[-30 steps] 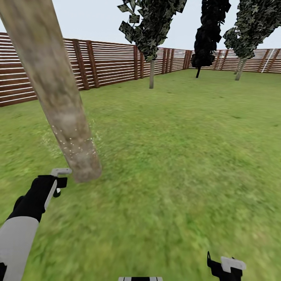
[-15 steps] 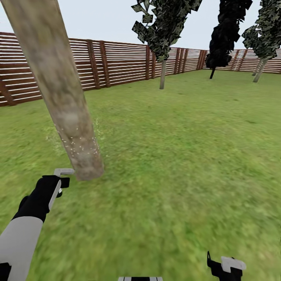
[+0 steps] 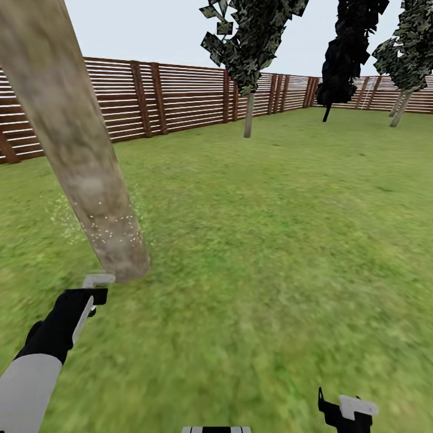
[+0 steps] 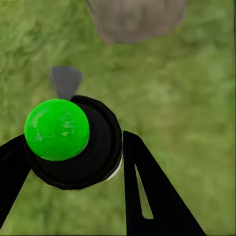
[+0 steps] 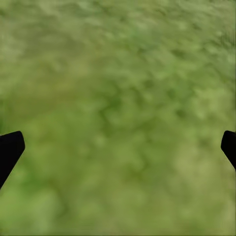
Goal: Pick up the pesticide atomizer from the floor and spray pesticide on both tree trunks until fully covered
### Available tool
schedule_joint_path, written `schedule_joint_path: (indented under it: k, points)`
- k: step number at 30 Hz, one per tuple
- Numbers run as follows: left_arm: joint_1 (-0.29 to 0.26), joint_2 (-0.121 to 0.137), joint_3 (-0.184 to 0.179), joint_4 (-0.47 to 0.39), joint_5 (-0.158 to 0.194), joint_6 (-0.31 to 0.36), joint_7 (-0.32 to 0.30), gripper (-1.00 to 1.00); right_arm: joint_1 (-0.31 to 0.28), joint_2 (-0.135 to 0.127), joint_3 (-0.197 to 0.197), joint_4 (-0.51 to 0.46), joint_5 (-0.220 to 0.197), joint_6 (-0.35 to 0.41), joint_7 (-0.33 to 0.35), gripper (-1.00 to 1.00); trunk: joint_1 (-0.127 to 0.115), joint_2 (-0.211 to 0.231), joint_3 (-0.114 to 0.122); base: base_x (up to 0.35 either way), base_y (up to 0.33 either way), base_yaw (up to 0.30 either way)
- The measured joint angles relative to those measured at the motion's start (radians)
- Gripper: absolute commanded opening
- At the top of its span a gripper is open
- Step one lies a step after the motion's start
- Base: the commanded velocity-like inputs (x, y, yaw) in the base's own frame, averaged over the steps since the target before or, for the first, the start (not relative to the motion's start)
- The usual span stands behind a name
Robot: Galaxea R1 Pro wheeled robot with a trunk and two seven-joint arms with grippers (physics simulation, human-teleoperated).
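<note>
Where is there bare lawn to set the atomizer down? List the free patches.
Free: the wide lawn between the near tree trunk and the fence, and the grass under the right gripper. Crowded: the trunk's base, where the left gripper holds the atomizer.

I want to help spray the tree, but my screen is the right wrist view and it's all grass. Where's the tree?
Observer: The tree trunk stands just ahead on the robot's left side, in the head view.
Operator: Who's got the sprayer?
Observer: The left claw is shut on the atomizer, which has a bright green cap.
Operator: Is it aimed at the tree?
Observer: In the left wrist view its grey nozzle points toward the foot of the trunk.
Operator: Is any spray on it?
Observer: White specks dot the trunk's lower part.
</note>
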Motion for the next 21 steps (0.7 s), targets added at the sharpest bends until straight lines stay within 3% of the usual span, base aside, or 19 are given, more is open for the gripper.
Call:
schedule_joint_path:
  k: [2, 4, 5, 6, 8, 9, 11, 12, 13, 16, 17, 19, 20, 21]
  points:
    - [0.049, 0.002, -0.007, 0.002, 0.0, -0.086, -0.088, -1.0, 0.0, 0.0, 0.002, 0.0, 0.002, 0.001, 0.002, 1.0, 0.0, 0.0, 0.0, 0.001, -0.001, 0.0]
    - [0.091, 0.014, -0.01, 0.002, -0.017, -0.176, -0.305, -1.0, 0.0, -0.001, 0.006, -0.003, 0.011, 0.001, 0.016, 1.0, 0.0, 0.0, 0.0, 0.0, 0.0, 0.0]
    - [0.107, 0.018, -0.01, 0.002, -0.049, -0.228, -0.388, -1.0, 0.0, -0.004, 0.015, -0.006, 0.03, 0.001, 0.054, 1.0, 0.0, 0.0, 0.0, 0.0, 0.0, 0.0]
    - [0.117, 0.021, -0.01, 0.003, -0.094, -0.277, -0.467, -1.0, -0.001, -0.009, 0.035, -0.021, 0.06, 0.001, 0.123, 1.0, 0.0, 0.0, 0.0, 0.0, 0.0, 0.0]
    - [0.127, 0.023, -0.01, 0.007, -0.22, -0.353, -0.626, -1.0, -0.001, -0.015, 0.058, -0.129, 0.113, 0.017, 0.322, 1.0, 0.0, 0.0, 0.0, 0.0, 0.0, 0.0]
    - [0.128, 0.023, -0.009, 0.027, -0.281, -0.407, -0.736, -1.0, -0.002, -0.015, 0.063, -0.226, 0.136, 0.085, 0.49, 1.0, 0.0, 0.0, 0.0, 0.0, 0.0, 0.0]
    - [0.128, 0.024, -0.009, 0.077, -0.342, -0.471, -0.887, -1.0, -0.001, -0.014, 0.067, -0.377, 0.153, 0.204, 0.747, 1.0, 0.0, 0.0, 0.0, 0.0, 0.0, 0.0]
    - [0.127, 0.024, -0.009, 0.088, -0.37, -0.487, -0.93, -1.0, -0.001, -0.014, 0.068, -0.431, 0.156, 0.228, 0.839, 1.0, 0.0, 0.0, 0.0, 0.0, 0.0, 0.0]
    - [0.127, 0.021, -0.012, 0.095, -0.422, -0.507, -0.977, -1.0, -0.006, -0.013, 0.069, -0.506, 0.157, 0.244, 0.968, 1.0, 0.0, 0.0, 0.0, 0.0, 0.0, 0.0]
    - [0.126, 0.015, -0.011, 0.097, -0.502, -0.524, -1.066, -1.0, -0.028, -0.01, 0.075, -0.669, 0.158, 0.298, 1.204, 1.0, 0.0, 0.0, 0.0, 0.0, 0.0, 0.0]
    - [0.125, 0.014, -0.012, 0.094, -0.515, -0.526, -1.095, -1.0, -0.035, -0.008, 0.101, -0.723, 0.159, 0.346, 1.267, 1.0, 0.0, 0.0, 0.0, 0.0, 0.0, 0.0]
    - [0.124, 0.013, -0.03, 0.089, -0.525, -0.528, -1.122, -1.0, -0.043, -0.007, 0.191, -0.781, 0.158, 0.412, 1.318, 1.0, 0.0, 0.0, 0.0, 0.0, 0.0, 0.0]
    - [0.121, 0.014, -0.084, 0.088, -0.528, -0.527, -1.131, -1.0, -0.054, -0.006, 0.265, -0.804, 0.157, 0.439, 1.334, 1.0, 0.0, 0.0, 0.0, 0.0, 0.0, 0.0]
    - [0.121, 0.014, -0.11, 0.087, -0.53, -0.527, -1.133, -1.0, -0.063, -0.005, 0.283, -0.808, 0.156, 0.446, 1.337, 1.0, 0.0, 0.0, 0.0, 0.0, 0.0, 0.0]
